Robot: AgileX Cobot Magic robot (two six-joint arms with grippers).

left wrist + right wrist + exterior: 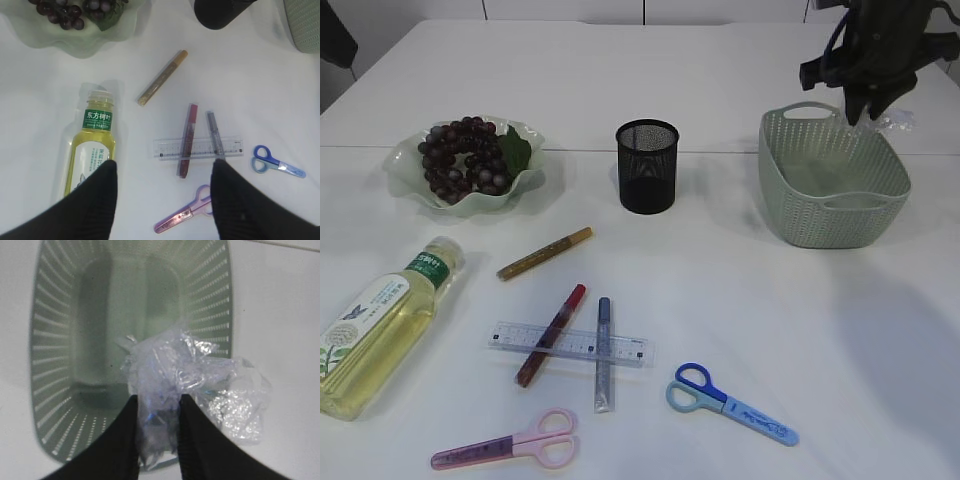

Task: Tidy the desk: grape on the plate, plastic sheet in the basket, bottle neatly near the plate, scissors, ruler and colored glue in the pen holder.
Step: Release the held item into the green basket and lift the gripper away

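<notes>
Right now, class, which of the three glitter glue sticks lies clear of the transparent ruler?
The gold glitter glue stick; it lies alone nearer the black mesh pen holder, while the red one and silver one cross the transparent ruler.

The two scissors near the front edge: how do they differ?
The pink scissors have pink handles and a purple sheath; the blue scissors have blue handles and a light blue sheath. Pink's handles point right, blue's point left. Pink lies left of blue. Both lie flat on the table, closed, untouched.
</notes>
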